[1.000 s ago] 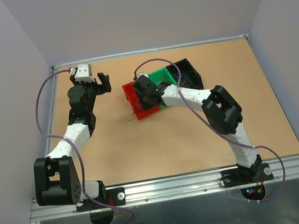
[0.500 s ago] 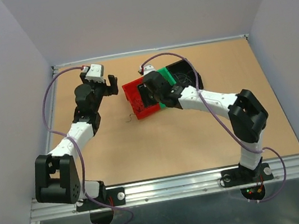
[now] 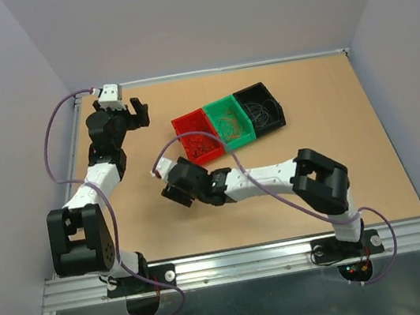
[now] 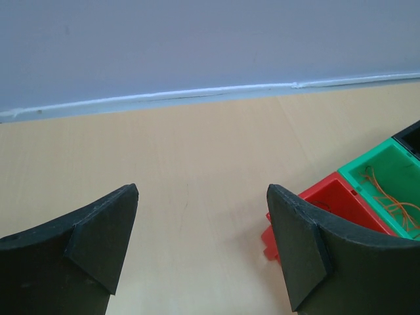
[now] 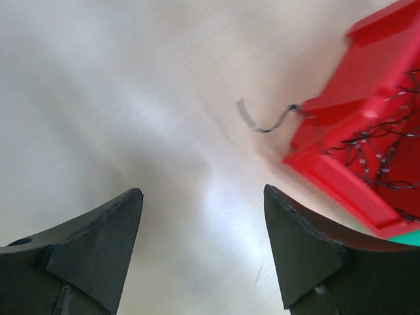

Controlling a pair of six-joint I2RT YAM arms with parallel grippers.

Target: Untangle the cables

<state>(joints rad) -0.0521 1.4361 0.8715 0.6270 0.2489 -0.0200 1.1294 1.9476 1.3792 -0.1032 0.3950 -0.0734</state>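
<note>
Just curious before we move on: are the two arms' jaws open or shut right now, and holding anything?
Left gripper: open, holding nothing.
Right gripper: open, holding nothing.

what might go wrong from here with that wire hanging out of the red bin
The loose wire trails from the red bin onto the table; it is hair-thin, so the right arm's open jaws may close beside it. Pulling it might drag out the other wires tangled in that bin, or shift the bin.
</note>
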